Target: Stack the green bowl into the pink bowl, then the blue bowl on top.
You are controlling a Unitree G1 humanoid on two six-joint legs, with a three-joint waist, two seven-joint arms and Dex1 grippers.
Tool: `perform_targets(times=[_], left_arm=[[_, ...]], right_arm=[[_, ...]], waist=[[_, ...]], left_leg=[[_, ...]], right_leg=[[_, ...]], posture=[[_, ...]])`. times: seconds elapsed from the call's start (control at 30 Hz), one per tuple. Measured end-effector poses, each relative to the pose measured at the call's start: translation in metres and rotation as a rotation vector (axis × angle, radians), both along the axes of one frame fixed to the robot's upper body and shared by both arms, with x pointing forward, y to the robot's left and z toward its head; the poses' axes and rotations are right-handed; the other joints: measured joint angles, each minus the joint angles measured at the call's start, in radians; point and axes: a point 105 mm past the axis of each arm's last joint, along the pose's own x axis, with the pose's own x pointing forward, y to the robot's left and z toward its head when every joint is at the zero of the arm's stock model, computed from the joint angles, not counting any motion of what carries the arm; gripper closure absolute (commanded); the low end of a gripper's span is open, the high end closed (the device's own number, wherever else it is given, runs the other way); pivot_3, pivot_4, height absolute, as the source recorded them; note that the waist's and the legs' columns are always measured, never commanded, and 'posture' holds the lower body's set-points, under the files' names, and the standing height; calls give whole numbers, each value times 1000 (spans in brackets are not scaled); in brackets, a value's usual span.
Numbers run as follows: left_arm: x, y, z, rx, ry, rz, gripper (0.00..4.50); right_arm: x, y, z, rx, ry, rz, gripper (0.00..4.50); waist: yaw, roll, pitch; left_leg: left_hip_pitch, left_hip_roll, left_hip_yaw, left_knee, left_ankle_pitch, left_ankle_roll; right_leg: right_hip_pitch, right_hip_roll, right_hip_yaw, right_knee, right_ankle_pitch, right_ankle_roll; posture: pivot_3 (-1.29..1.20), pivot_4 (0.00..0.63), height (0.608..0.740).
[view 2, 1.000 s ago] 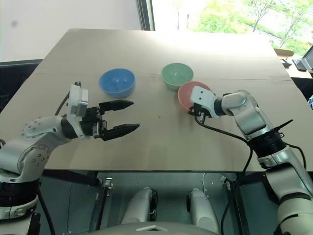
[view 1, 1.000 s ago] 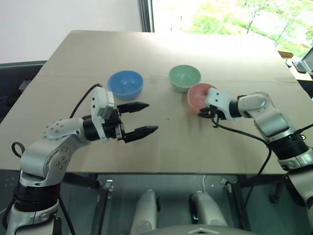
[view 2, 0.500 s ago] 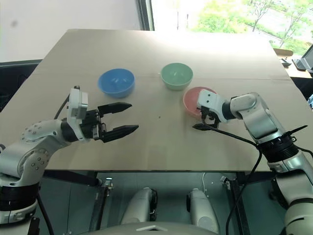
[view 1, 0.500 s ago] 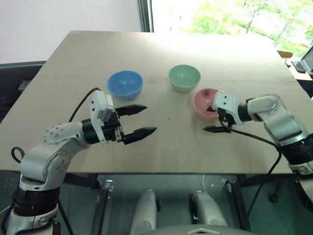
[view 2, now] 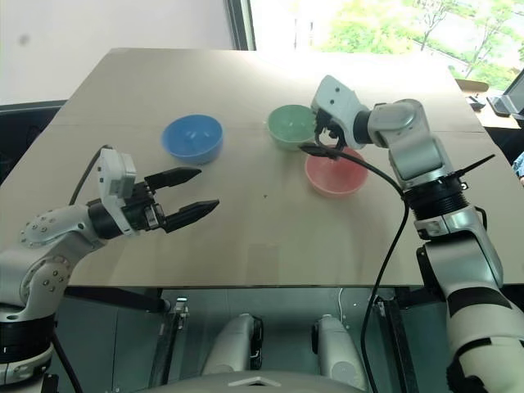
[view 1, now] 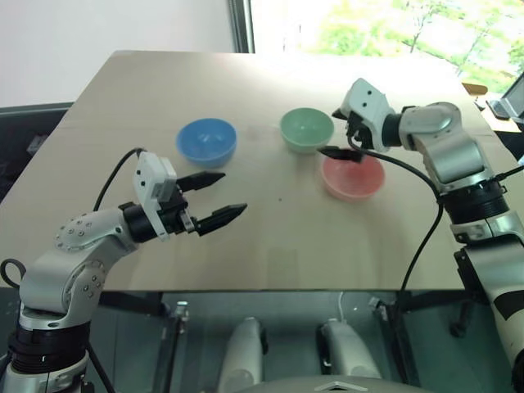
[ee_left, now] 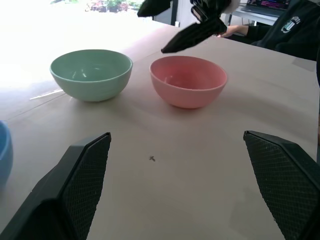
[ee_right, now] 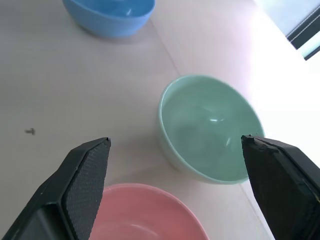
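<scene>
A: Your table [view 1: 123, 106] holds three separate bowls: blue bowl [view 1: 207, 140] left, green bowl [view 1: 306, 129] just behind the pink bowl [view 1: 352, 176].

B: Nothing's stacked. Your right gripper [view 1: 337, 131], fingers wide, hovers by the green; lower and grip its rim. Left gripper [view 1: 214, 197] waits wide, empty.

Green bowl [ee_right: 210, 127], pink bowl [ee_left: 188, 80], blue bowl [view 1: 207, 140]: smooth, slightly glossy plastic. Counter [view 1: 270, 237]: matt, pale wood-look board.

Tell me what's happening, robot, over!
Both grippers open, empty: left gripper hovering near blue bowl, right gripper above pink bowl, facing green bowl. Nothing stacked yet. Nothing in the way. Over.
</scene>
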Motion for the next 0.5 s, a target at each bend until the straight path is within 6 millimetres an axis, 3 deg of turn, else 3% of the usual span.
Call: perform_targets(times=[0.07, 0.1, 0.13, 0.2, 0.33, 0.5], left_arm=[[1, 8, -4, 19, 5, 63, 0], [1, 9, -4, 20, 5, 67, 0], [0, 12, -4, 26, 3, 91, 0], [-3, 13, -4, 35, -2, 112, 0], [-8, 20, -5, 45, -2, 176, 0], [-13, 19, -2, 46, -23, 213, 0]], right_arm=[[23, 29, -5, 50, 12, -31, 74], [24, 32, -6, 53, 15, -35, 74], [31, 53, -13, 63, 26, -32, 74], [34, 71, -26, 57, 46, -31, 74], [42, 73, -44, 25, 38, -65, 74], [43, 79, -42, 32, 22, -51, 74]], waist=[[-27, 0, 0], [-31, 0, 0], [-41, 0, 0], [-50, 0, 0], [-35, 0, 1], [-29, 0, 1]], left_leg=[[2, 1, 2, -2, 0, 0], [3, 2, 2, -2, 0, 0], [3, 2, 1, -2, 0, 0], [2, 2, 0, -3, 0, 0], [1, 0, 0, -4, 0, 0], [2, 0, -1, -7, 0, -1]], right_leg=[[0, 1, 1, 1, 0, 0], [0, 2, 1, 1, 0, 0], [-1, 3, 2, 2, 0, 0], [-2, 3, 1, 4, 0, -1], [-1, -1, -1, 1, 0, -1], [-1, 0, -1, 1, 0, -1]], posture=[[0, 150, 740], [0, 150, 740], [0, 150, 740], [0, 150, 740], [0, 150, 740], [0, 150, 740]])
